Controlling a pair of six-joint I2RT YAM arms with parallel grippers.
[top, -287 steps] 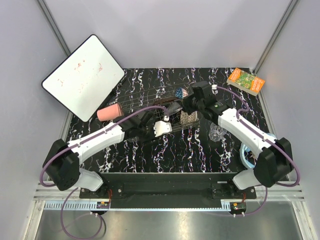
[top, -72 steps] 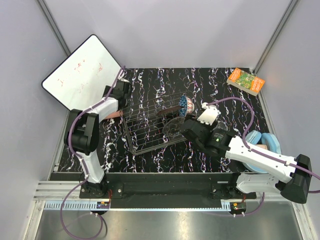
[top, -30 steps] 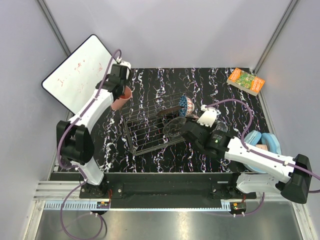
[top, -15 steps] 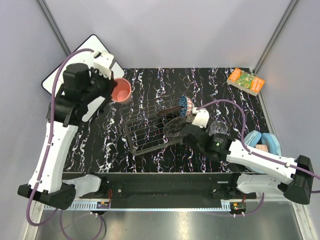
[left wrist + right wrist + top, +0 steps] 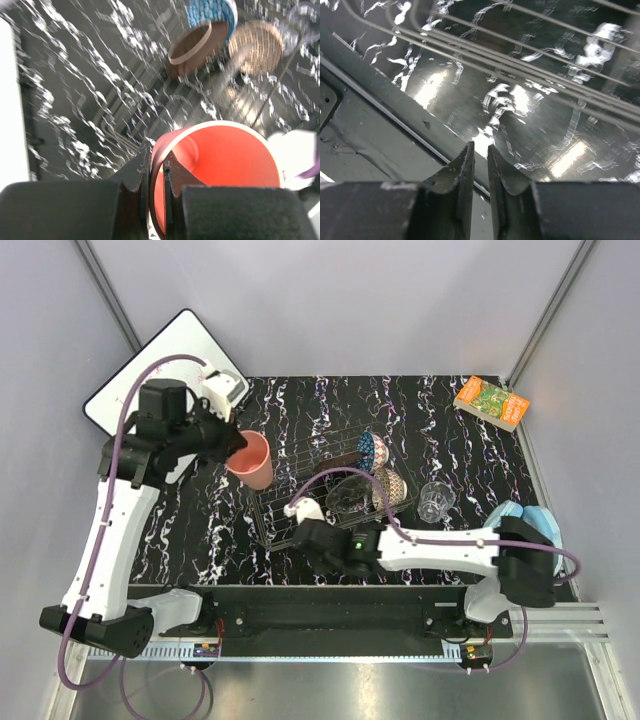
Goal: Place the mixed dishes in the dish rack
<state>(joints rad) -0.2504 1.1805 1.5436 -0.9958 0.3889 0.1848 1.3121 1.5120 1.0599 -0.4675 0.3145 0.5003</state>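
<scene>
My left gripper (image 5: 235, 447) is shut on the rim of the pink plastic cup (image 5: 251, 461), one finger inside and one outside, holding it above the left end of the dish rack (image 5: 285, 495). In the left wrist view the cup (image 5: 220, 170) fills the lower right, pinched by my left gripper (image 5: 156, 152). The rack holds the blue patterned bowl (image 5: 370, 449), the beige patterned bowl (image 5: 392, 488), the clear glass bowl (image 5: 347, 496) and a brown bowl. The small clear glass (image 5: 435, 503) stands on the table right of the rack. My right gripper (image 5: 303, 528) is slightly open and empty at the rack's front edge (image 5: 480, 146).
The white board (image 5: 125, 398) leans at the back left behind the left arm. The green-orange book (image 5: 490, 401) lies at the back right. The blue headphones (image 5: 525, 525) lie at the right edge. The rack wires (image 5: 520, 55) run just past the right fingers.
My left arm has lifted the pink cup towards the rack's left end. My right arm has swung left to the rack's front edge, uncovering the beige bowl in the rack.
</scene>
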